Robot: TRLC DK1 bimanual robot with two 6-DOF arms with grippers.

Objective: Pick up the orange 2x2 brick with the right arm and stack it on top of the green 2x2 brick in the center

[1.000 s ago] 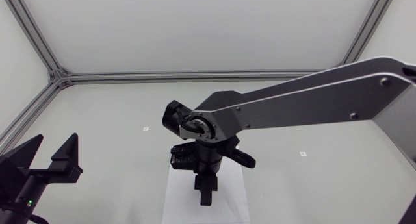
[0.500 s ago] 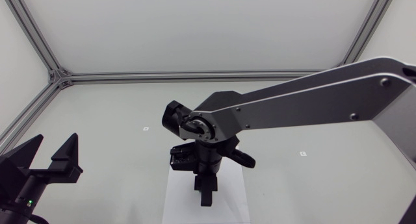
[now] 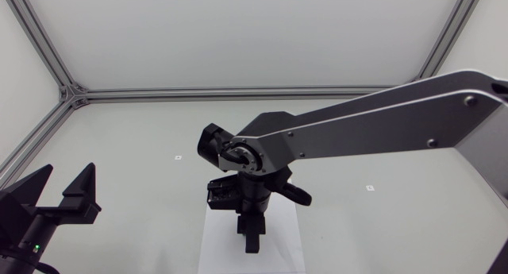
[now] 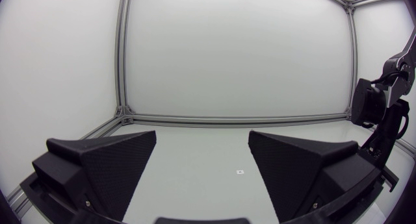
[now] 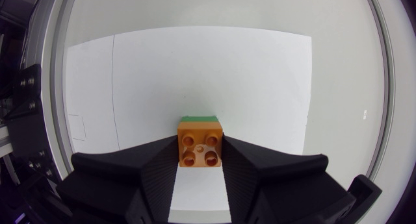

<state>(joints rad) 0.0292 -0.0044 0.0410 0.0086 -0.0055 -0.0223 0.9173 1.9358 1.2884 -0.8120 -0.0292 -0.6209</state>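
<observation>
One orange brick (image 5: pixel 201 150), studs up, pinched by right gripper (image 5: pixel 201 145), left gripper (image 4: pixel 203 141) spread

Two bricks: one orange 2x2 brick (image 5: pixel 200 145) and one green 2x2 brick (image 5: pixel 199 119). One white sheet (image 5: pixel 195 68). Two small table markers, the left marker (image 3: pixel 178 157) and the right marker (image 3: pixel 369 187). Two arms, the left arm (image 3: pixel 20 230) and the right arm (image 3: pixel 381 127), with two grippers: the left gripper (image 3: pixel 65 172) and the right gripper (image 5: pixel 200 152).

Right arm (image 3: pixel 381 127) stretched to centre, right claw (image 5: pixel 200 147) pinching the orange brick (image 5: pixel 201 152); left claw (image 4: pixel 203 141) spread wide.
</observation>
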